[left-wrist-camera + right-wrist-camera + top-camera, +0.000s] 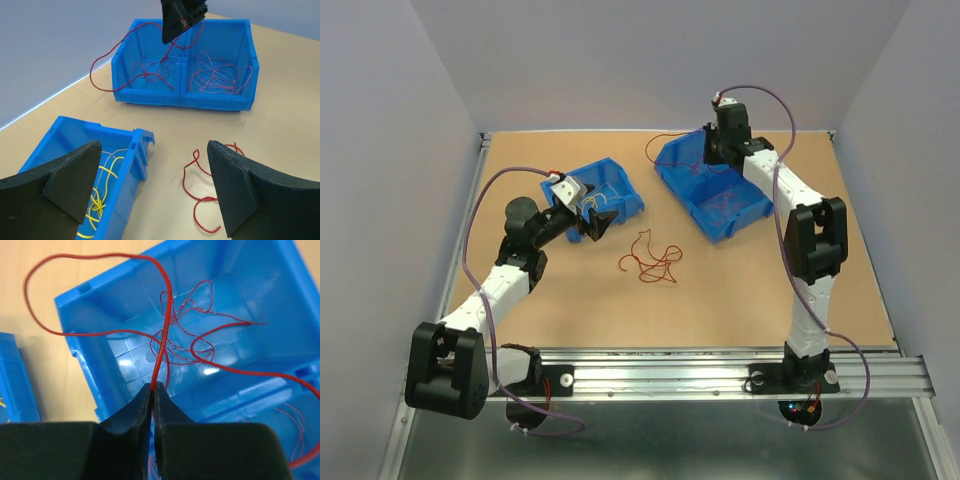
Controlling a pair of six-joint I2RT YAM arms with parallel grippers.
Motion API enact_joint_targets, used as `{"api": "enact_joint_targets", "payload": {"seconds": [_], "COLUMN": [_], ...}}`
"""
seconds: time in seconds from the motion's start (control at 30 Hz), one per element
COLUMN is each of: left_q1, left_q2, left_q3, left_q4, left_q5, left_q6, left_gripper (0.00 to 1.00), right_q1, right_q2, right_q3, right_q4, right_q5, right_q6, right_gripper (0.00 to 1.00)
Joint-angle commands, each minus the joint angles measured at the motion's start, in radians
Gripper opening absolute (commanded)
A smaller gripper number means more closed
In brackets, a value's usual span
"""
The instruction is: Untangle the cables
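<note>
Right wrist view: a red cable rises from the right gripper, whose tips are pressed together on it, then arcs out over the wall of the big blue bin toward 10 o'clock; beneath it a tangle of thin red cables lies in that bin's compartment; the neighbouring compartment holds another heap of red cables; from above, this bin sits at 1 o'clock on the table; a loose red cable lies near the centre, apart from both bins; at 10 o'clock a small blue bin holds yellow cables; the left gripper hangs beside it, jaws spread wide and empty, its fingers hiding part of the small bin and the loose cable
</note>
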Motion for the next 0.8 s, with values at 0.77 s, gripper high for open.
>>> {"api": "enact_joint_targets", "payload": {"seconds": [0.77], "left_q1": [-0.011], "left_q2": [-0.012], "left_q3": [0.011], "left_q4": [0.032], "left_q5": [0.021], "left_q6": [0.007], "left_gripper": [0.98], "right_q1": [-0.012], "right_q2": [-0.313], "right_q3": [-0.198], "right_q4": [-0.124], "right_q5": [0.107], "right_q6": [0.061], "right_gripper": [0.01]}}
